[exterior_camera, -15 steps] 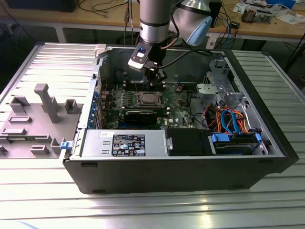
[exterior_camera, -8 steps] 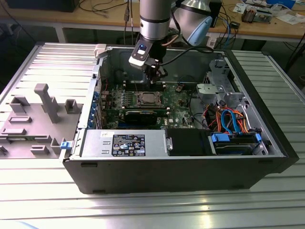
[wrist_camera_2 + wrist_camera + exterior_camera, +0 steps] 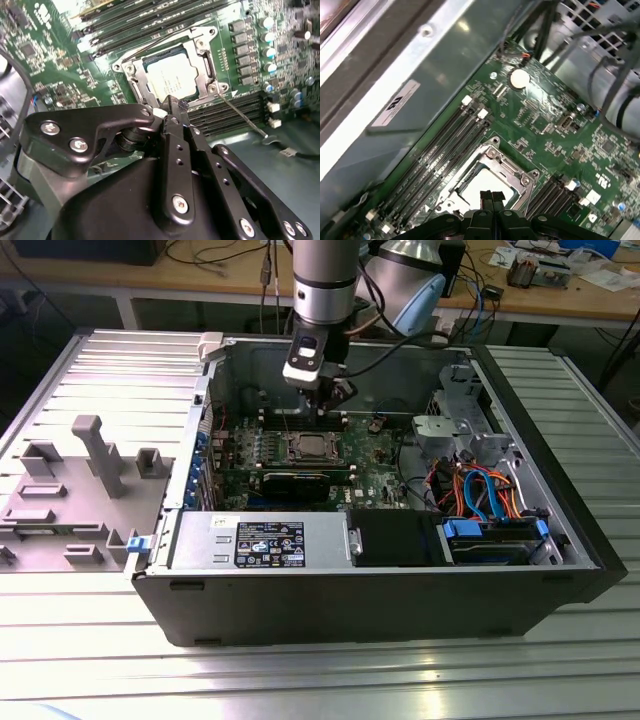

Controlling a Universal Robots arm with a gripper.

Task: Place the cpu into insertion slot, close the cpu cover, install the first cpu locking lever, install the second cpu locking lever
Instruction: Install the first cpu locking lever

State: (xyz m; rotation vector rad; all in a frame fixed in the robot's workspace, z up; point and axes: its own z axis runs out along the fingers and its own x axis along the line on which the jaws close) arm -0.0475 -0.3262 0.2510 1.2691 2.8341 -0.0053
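Cpu [image 3: 172,80] inside cpu cover [image 3: 204,67] window, print unreadable

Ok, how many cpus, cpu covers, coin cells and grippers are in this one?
cpu: 1
cpu cover: 1
coin cell: 1
gripper: 1
Total: 4

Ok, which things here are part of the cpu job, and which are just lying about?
Job: cpu, cpu cover, locking lever, gripper.
Lying about: power supply, blue cables, coin battery, expansion card, grey fixture.
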